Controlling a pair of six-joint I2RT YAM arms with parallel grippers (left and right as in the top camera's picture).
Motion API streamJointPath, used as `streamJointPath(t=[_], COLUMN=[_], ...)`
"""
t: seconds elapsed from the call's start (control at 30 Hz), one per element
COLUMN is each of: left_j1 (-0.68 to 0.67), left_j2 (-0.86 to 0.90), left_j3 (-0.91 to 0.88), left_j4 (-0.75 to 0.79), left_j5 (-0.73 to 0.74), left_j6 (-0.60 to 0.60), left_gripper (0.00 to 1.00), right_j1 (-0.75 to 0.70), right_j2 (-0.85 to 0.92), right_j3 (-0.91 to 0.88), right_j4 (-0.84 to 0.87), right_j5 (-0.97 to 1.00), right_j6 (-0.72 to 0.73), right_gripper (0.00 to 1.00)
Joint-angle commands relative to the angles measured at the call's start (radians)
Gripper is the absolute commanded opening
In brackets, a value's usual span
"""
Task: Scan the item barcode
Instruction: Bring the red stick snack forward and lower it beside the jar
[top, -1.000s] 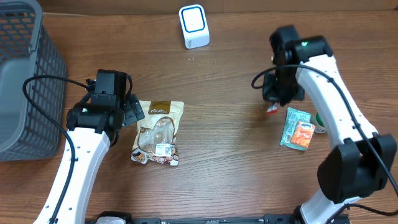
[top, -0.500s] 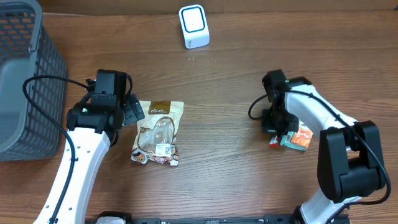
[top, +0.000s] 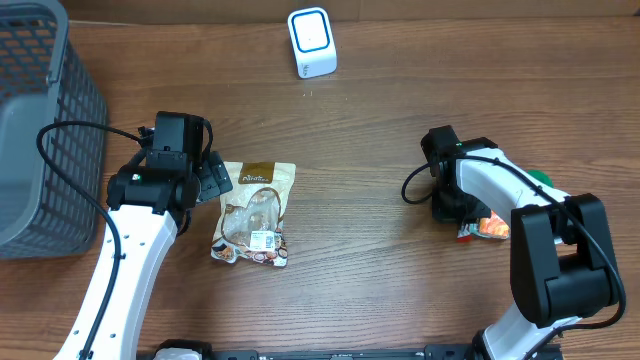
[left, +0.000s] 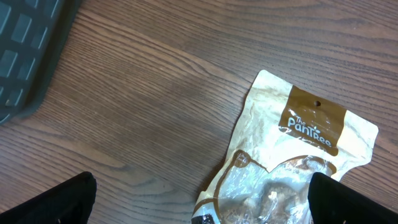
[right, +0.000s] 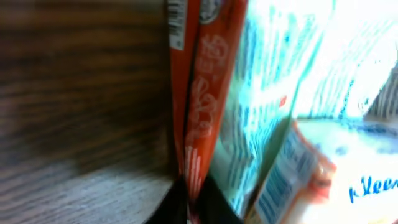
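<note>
Wood-grain tbl (top: 370, 250), scanner (top: 312, 42) at rear.

Brown wood grain across the desk (top: 370, 250), matt, with fine streaks. Grey plastic lattice for the basket (top: 40, 130), dull and ribbed. Smooth white plastic on the scanner (top: 311, 45), glossy at its blue-rimmed face. Shiny film on the snack pouch (left: 298, 143): tan paper-look print, clear crinkled window. Glossy orange-red wrapper (right: 202, 93) beside thin, reflective teal-printed film of the tissue pack (right: 273, 87). White arm shells (top: 128, 260) smooth, joints matt black.
</note>
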Motion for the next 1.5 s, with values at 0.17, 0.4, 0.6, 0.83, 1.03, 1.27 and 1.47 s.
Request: streamJointPath(t=[0.17,0.4,0.6,0.83,1.03,1.27,1.47], left_j1=[0.000,0.000,0.000,0.000,0.000,0.000,0.000], left_j2=[-0.004,-0.004,-0.004,-0.004,-0.004,-0.004,-0.004], left_j3=[0.016,0.016,0.016,0.016,0.016,0.016,0.016], left_j4=[0.001,0.001,0.001,0.001,0.001,0.001,0.001], left_j5=[-0.013,-0.013,-0.013,-0.013,-0.013,-0.013,-0.013], left_j6=[0.004,0.004,0.004,0.004,0.004,0.004,0.004], left_gripper=[1.00,1.00,1.00,1.00,1.00,1.00,1.00], right_j1=[-0.002,-0.002,-0.002,-0.004,-0.003,-0.006,-0.025], right_j2=[-0.001,-0.001,-0.001,-0.001,-0.001,-0.001,-0.001], right_j3=[-0.009,0.084,0.116,0.115,0.112,0.112,0.090], right_j4=[0.056,0.006,-0.016,-0.012,0.001,0.014,0.016], right_j5=[0.004,0.003,-0.020,-0.046,-0.046,-0.045,-0.045], right_j6=[-0.010,-0.047,-0.047,-0.047,-0.046,-0.047,-0.046], right_gripper=[0.23,0.25,0.26,0.27,0.27,0.28,0.26])
